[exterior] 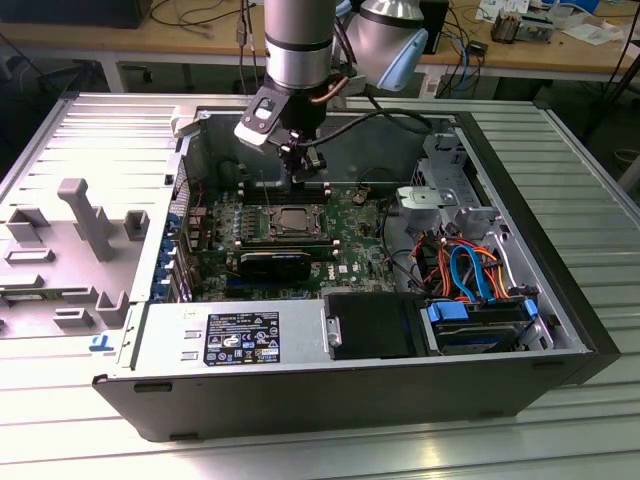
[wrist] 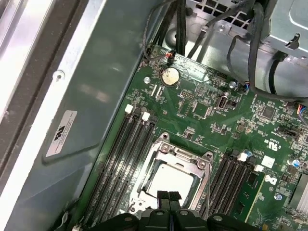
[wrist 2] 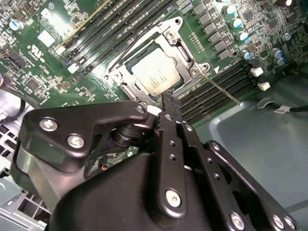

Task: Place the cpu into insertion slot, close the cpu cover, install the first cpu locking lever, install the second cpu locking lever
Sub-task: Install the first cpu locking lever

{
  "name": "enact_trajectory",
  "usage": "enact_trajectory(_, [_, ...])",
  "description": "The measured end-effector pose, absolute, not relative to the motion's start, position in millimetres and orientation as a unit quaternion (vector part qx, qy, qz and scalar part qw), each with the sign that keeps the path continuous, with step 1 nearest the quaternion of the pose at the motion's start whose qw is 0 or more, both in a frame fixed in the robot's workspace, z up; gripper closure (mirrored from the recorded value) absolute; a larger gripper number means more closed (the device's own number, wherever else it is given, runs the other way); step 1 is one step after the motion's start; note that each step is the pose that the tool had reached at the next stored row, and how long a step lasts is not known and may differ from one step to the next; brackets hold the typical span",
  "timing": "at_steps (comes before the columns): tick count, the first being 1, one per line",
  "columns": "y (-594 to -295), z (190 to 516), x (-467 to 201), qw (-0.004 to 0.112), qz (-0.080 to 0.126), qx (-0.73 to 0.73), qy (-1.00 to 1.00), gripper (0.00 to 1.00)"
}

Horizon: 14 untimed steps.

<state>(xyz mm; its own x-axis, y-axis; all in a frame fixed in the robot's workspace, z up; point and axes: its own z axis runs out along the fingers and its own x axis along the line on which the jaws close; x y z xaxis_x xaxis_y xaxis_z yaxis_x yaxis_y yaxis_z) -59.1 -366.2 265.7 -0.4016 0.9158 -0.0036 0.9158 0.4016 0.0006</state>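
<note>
Open computer case (exterior: 300, 400) lying on a ribbed metal surface (exterior: 580, 150), with a robot arm reaching down into it; the hand (wrist: 169, 196) hangs low over the green circuit board (wrist: 202, 110), its two black fingertips pressed together with nothing between them.

The cpu (wrist 2: 156, 72), a flat square chip with a dull silver top, sits in the insertion slot (exterior: 297, 222) between banks of long black memory slots (wrist: 130, 144); the cpu cover (wrist 2: 180, 45), a thin silvery frame, lies down around the chip so that the metal top shows through its window; one locking lever (wrist 2: 221, 89), a thin wire rod, juts out from a corner of the frame at an angle, apparently not latched.

The chip is probably light and rigid but delicate underneath, best taken by its edges only; the cover looks like stiff thin sheet metal on a hinge, best pressed on its rim rather than over the window; the lever is likely springy and slippery, best caught near its free end, where leverage is greatest.

In the second wrist view the hand's own black body covers the near edge of the slot; whether the fingertips touch the cover or hover just above it cannot be told; a second lever is hard to make out; in the exterior view the slot is too small to show any latch detail.
</note>
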Motion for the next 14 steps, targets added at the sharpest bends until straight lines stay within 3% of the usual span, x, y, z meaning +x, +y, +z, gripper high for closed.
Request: enact_trajectory(14, [-366.2, 276.7, -59.3, 0.002, -0.001, 0.450, 0.893, 0.89])
